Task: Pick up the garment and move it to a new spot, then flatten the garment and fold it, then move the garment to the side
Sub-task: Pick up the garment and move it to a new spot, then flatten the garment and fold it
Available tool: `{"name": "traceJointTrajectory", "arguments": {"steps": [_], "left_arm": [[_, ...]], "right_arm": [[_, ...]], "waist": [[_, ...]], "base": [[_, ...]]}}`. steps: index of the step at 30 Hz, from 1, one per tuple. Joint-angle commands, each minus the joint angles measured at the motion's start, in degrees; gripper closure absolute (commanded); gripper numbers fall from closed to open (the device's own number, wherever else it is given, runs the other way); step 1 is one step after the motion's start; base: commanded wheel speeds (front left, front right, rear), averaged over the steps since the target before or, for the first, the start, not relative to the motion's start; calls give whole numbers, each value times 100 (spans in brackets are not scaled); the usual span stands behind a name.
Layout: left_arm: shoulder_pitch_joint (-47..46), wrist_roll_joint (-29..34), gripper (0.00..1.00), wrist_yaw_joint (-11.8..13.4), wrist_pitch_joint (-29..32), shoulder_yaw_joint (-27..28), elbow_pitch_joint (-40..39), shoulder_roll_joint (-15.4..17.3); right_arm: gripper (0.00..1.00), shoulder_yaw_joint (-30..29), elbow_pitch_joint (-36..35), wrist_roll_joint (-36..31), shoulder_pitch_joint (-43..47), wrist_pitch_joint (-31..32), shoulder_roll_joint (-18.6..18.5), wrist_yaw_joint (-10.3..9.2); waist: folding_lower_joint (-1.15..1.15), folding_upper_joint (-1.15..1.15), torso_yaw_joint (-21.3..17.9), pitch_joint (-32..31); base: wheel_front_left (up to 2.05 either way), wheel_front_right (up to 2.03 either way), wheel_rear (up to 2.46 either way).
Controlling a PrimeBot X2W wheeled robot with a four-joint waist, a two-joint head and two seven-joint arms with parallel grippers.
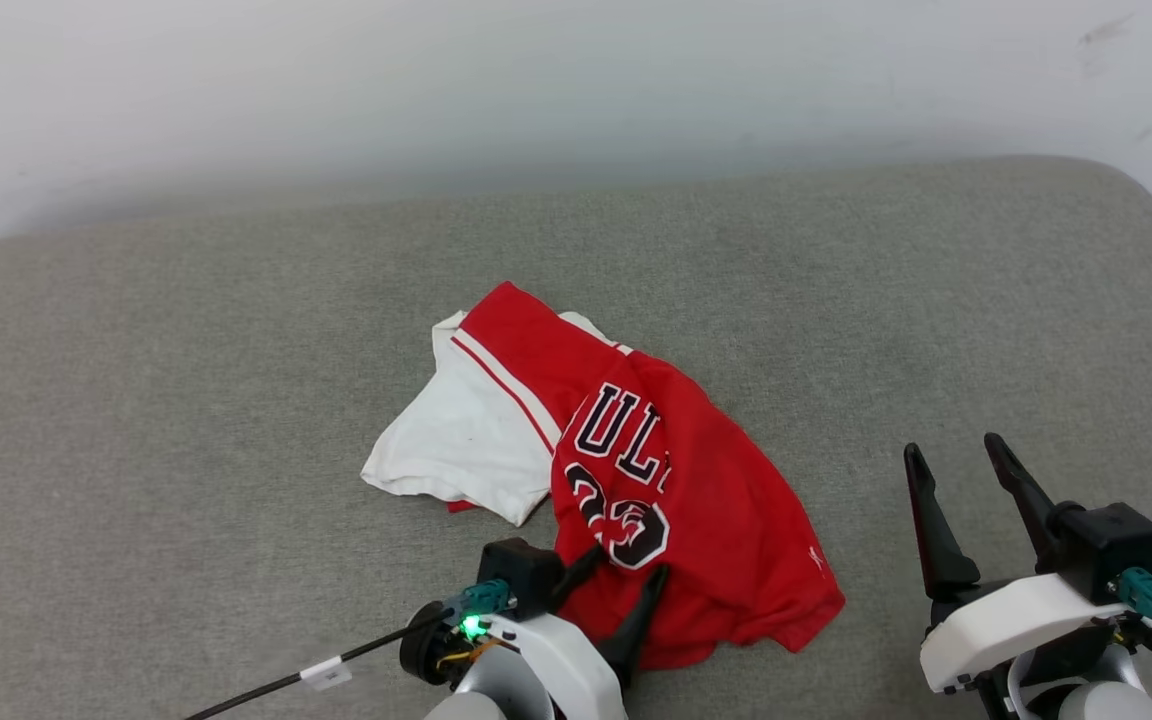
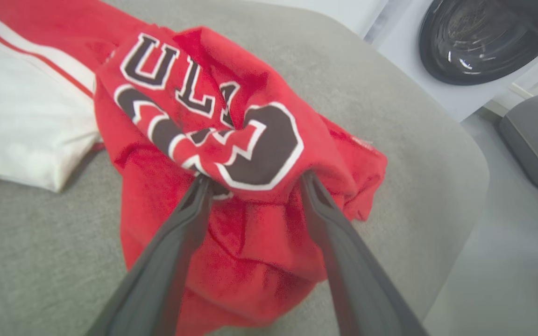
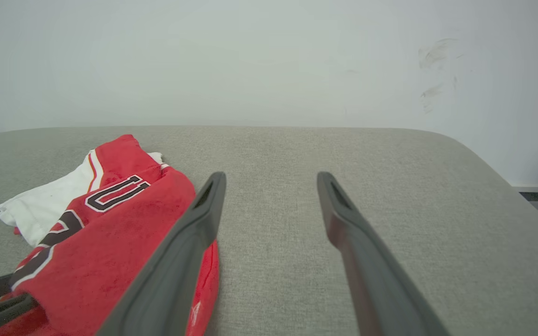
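Straddling the garment (image 1: pixel 716 500), left gripper (image 1: pixel 628 562) (fingers (image 2: pixel 175 252) apart) above the table.

The table (image 1: pixel 136 400) lies bare along its whole far edge, up to the wall (image 1: pixel 536 80), and across its left side. The garment (image 1: pixel 716 500) is heaped in the middle and reaches toward the near edge, where the left hand (image 1: pixel 627 561) stands in its red folds, fingers spread. A bare strip runs between the heap and the right hand (image 1: pixel 951 446), whose fingers are apart near the right edge.
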Motion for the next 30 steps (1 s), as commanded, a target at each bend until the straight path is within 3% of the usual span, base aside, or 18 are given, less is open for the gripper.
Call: {"name": "traceJointTrajectory", "arguments": {"steps": [1, 10, 19, 23, 30], "left_arm": [[-14, -17, 0, 58, -165, 91, -104, 16], [-76, 292, 0, 633, -837, 429, -928, 258], [249, 281, 0, 1339, -989, 1220, -1273, 905], [533, 230, 0, 1524, -991, 1430, -1447, 1136], [725, 219, 0, 1617, -877, 1468, -1726, 1304]], "right_arm": [[0, 14, 24, 4, -40, -47, 4, -4], [0, -91, -7, -71, 159, 50, 4, -4], [0, -168, -112, -80, 281, 102, 4, -4], [0, -182, -112, -71, 345, 137, 4, -4], [0, -181, -109, -27, 369, 150, 4, -4]], "waist": [[0, 0, 98, -121], [0, 0, 502, -562], [0, 0, 645, -639], [0, 0, 641, -669], [0, 0, 620, -669]], "base": [[0, 0, 0], [0, 0, 0], [0, 0, 0], [0, 0, 0], [0, 0, 0]]}}
